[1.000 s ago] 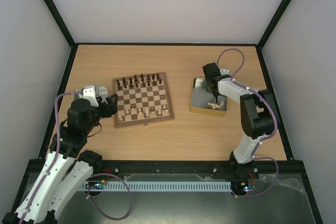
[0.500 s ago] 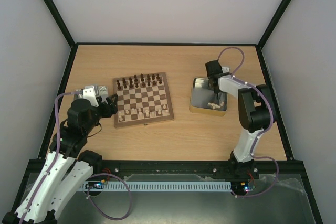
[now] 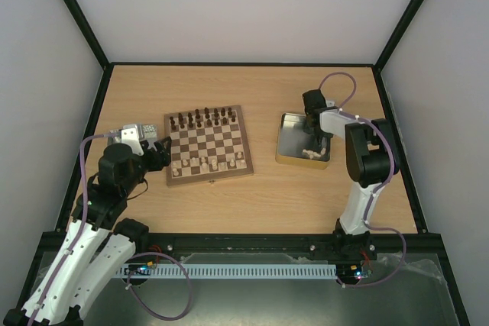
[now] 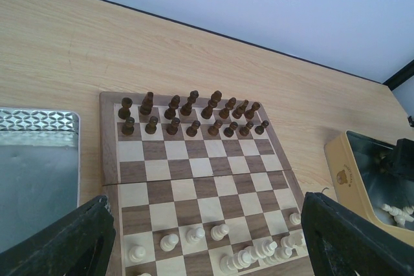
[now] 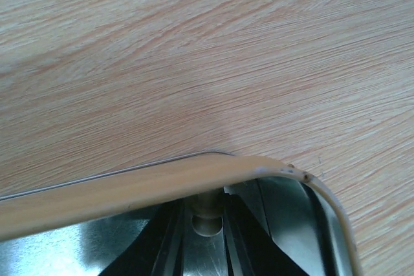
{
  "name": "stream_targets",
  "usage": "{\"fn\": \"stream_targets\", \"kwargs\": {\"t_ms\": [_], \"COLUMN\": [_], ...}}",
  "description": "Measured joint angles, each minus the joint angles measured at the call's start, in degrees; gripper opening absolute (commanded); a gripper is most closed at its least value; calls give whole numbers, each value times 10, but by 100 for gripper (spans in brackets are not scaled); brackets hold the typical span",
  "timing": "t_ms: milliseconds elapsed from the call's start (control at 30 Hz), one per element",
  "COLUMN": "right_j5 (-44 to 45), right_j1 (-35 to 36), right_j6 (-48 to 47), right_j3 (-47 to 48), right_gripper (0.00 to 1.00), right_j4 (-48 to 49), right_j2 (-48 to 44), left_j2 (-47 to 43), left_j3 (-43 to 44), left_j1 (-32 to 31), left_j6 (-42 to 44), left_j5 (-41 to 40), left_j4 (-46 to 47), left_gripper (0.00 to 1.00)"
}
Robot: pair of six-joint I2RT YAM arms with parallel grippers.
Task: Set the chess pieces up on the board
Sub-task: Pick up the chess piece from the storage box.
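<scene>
The board [image 3: 210,179] lies left of centre, with cream chess pieces [image 3: 206,163] along its near rows and dark pieces [image 3: 202,118] along the far rows. The left wrist view shows the board [image 4: 194,189] and cream pieces [image 4: 220,231] below my left gripper [image 4: 207,250], which hangs open and empty. From above, that gripper [image 3: 159,156] sits at the board's left edge. My right gripper [image 3: 317,143] reaches down into the tin [image 3: 302,162]. In the right wrist view, this gripper [image 5: 207,224] is shut on a cream chess piece [image 5: 207,214] just behind the tin's rim [image 5: 129,192].
More cream pieces [image 3: 312,153] lie loose in the right tin [image 4: 352,172]. A second metal tin [image 3: 126,133] stands just left of the board, under the left arm. Black frame rails and white walls enclose the table.
My right gripper has shifted slightly toward the tin's far right side and its fingers have narrowed onto a cream piece. The left arm and the board's pieces have not moved.
</scene>
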Motion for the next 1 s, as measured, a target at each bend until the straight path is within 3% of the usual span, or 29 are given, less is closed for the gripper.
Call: {"fn": "stream_targets", "kwargs": {"t_ms": [300, 500, 800, 1000], "right_j5": [-24, -59, -244, -416], "right_j1": [-7, -7, -7, 2], "right_j6": [-2, 6, 51, 67], "right_j3": [6, 4, -59, -106], "right_gripper": [5, 3, 3, 3], "right_j4": [3, 8, -4, 31], "right_j2": [4, -2, -145, -271], "left_j2": [0, 0, 1, 21], "left_j3": [0, 0, 0, -3], "left_j1": [0, 0, 0, 0], "left_j6": [0, 0, 0, -33], "left_j5": [0, 0, 10, 79], "left_j4": [0, 0, 2, 36], "left_gripper": [81, 80, 81, 80]}}
